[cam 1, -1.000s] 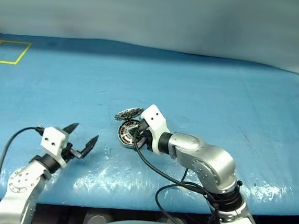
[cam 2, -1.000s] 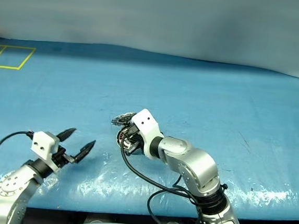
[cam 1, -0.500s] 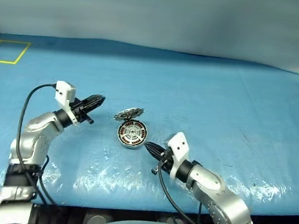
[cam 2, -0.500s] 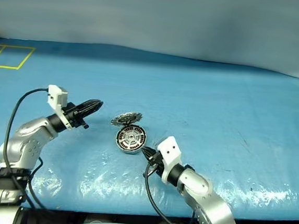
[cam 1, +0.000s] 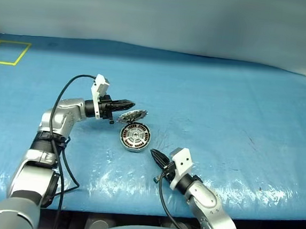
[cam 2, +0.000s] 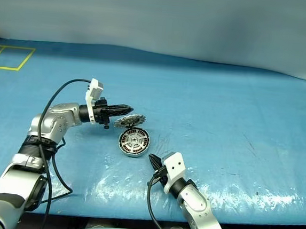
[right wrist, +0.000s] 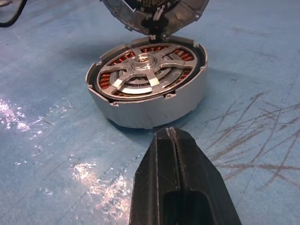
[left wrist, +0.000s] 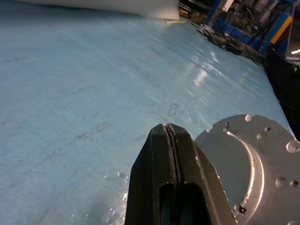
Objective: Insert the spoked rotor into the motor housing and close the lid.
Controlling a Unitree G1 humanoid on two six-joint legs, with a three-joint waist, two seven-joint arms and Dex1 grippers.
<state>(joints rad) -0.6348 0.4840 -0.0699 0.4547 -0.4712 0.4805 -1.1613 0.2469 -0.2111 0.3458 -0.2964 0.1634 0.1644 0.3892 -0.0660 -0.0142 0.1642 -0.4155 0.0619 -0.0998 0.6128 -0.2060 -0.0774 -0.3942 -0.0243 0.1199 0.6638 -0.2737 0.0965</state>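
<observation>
Rotor (right wrist: 145,70) already sits inside the motor housing (right wrist: 150,105) on the blue surface (cam 1: 224,99), so you are at the lid-closing step. Your lid (cam 2: 130,121) leans tilted against the housing's far edge. Your left gripper (cam 2: 128,108), fingers pressed together and empty, points at the lid; the right gripper (cam 2: 153,160), likewise closed and empty, hovers near the housing. Next, likely nudge the lid flat onto it.

surface: blue glossy table cover (cam 1: 224,99) | yellow tape outlines (cam 1: 8,53) | backdrop: pale wall (cam 1: 162,13)
</observation>
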